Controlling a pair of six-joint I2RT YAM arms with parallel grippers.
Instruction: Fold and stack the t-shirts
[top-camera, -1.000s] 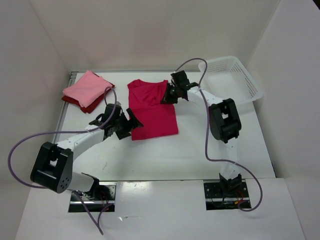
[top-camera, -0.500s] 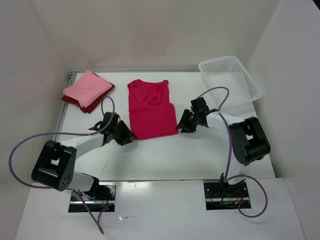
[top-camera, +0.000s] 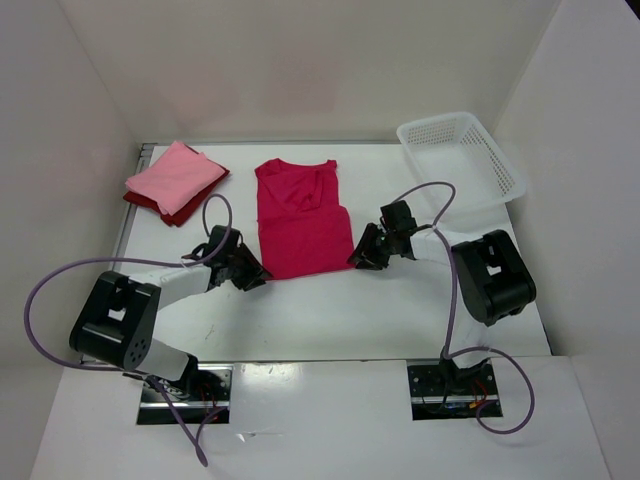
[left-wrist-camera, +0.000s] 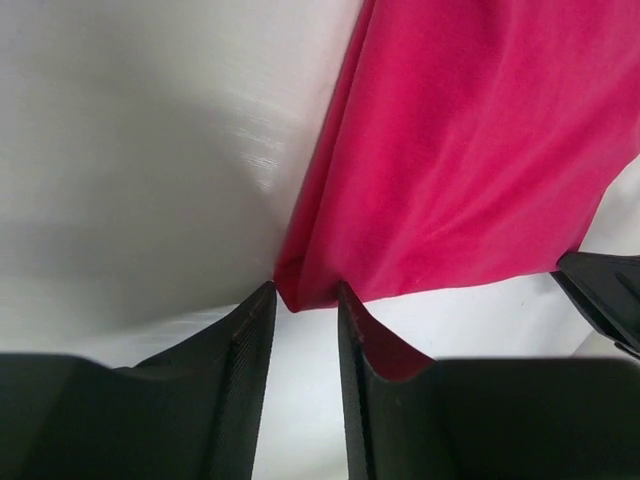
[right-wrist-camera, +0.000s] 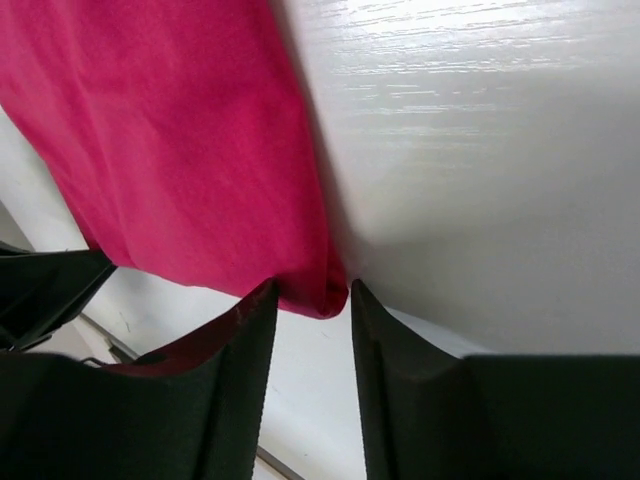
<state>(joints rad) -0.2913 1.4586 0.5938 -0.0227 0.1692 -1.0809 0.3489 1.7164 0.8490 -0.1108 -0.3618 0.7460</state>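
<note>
Over the last second the right gripper (top-camera: 362, 252) has left the collar end of the flat magenta-crimson cloth t-shirt (top-camera: 300, 225), where it was closed on the sleeve on its own side. It has swung down to the shirt's near right corner, and its jaws now stand apart, tips either side of that corner. The released sleeve lies folded in over the chest. The left gripper (top-camera: 250, 276) has backed off the shirt's left edge to its near left corner, jaws drawn in from wide to a narrower gap astride the corner cloth.

R pincer (right-wrist-camera: 312, 290), astride crimson shirt (right-wrist-camera: 170, 130) corner
</note>
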